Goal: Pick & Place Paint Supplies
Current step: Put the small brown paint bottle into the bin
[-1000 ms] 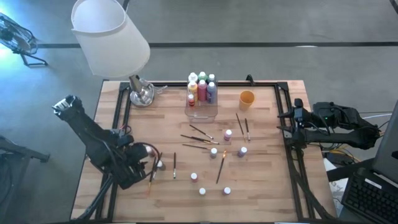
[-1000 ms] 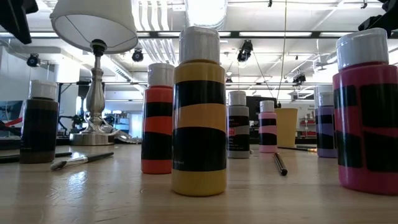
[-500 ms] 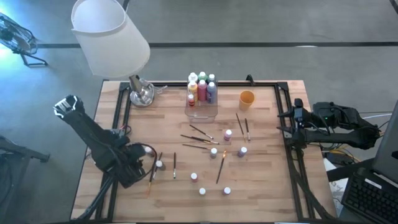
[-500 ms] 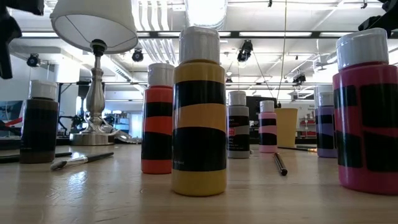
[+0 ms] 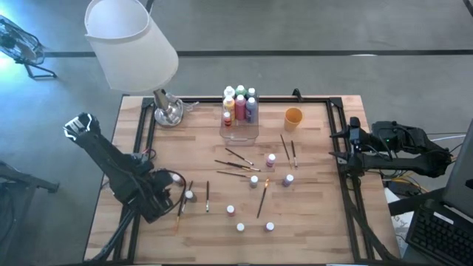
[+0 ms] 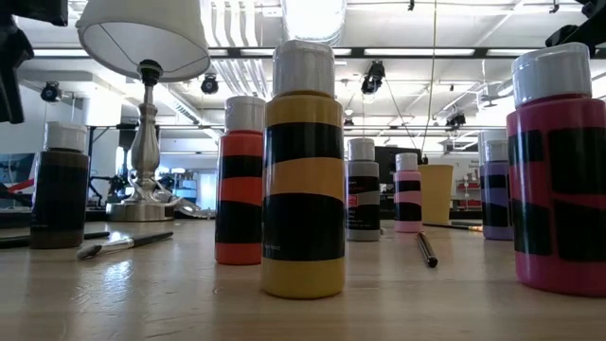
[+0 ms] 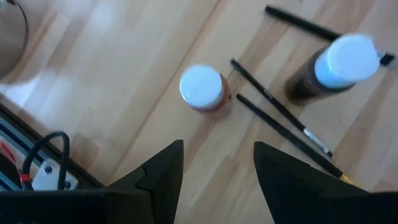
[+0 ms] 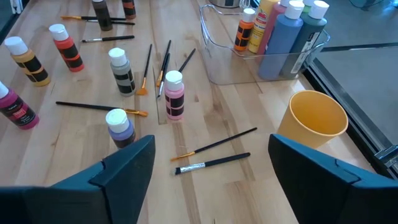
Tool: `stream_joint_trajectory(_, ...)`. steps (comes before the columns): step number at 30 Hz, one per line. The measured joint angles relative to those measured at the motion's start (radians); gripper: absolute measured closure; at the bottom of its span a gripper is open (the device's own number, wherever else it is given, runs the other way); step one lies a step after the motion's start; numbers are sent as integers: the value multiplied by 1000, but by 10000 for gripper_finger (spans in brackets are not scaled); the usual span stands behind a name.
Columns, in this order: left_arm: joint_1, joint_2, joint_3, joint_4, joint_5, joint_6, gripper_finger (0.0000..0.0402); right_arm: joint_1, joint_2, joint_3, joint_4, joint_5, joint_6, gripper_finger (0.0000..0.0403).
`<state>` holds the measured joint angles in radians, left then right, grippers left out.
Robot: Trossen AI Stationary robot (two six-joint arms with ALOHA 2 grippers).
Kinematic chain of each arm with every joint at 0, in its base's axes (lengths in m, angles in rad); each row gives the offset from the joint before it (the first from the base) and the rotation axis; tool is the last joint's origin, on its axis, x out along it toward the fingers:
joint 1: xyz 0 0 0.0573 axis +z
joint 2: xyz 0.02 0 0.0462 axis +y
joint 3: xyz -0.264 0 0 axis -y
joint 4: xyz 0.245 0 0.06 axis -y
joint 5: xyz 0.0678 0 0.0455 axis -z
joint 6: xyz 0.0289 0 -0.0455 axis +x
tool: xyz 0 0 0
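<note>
My left gripper (image 7: 214, 171) hangs spread above the orange bottle (image 7: 203, 89) — I should centre, then descend straight, clear of the brushes (image 7: 277, 115).

Wooden table (image 5: 310, 222) — bottles (image 5: 230, 210), brushes (image 5: 261, 201) (scattered)

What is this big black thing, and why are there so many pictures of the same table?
It is a robot with two arms, each ending in a two-finger pincher. One camera looks down from above, one sits on the table, and one rides on each wrist. The left gripper hovers open over a small red paint bottle with two paintbrushes beside it. The right gripper waits open at the table's right edge. More bottles stand in a clear box near an orange cup and a lamp. Nothing is held.
</note>
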<state>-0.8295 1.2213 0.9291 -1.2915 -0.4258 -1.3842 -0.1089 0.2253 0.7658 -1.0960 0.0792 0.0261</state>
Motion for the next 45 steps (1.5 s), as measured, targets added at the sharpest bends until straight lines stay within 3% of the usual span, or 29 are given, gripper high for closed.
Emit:
stream_joint_trajectory(15,0,0,0,32,-43,21,202,0,0,0,0,0,0,43)
stream_joint_trajectory(29,20,0,-1,32,-133,-26,202,0,0,0,0,0,0,39)
stream_joint_trajectory(45,177,0,-58,48,-59,-57,202,0,0,0,0,0,0,39)
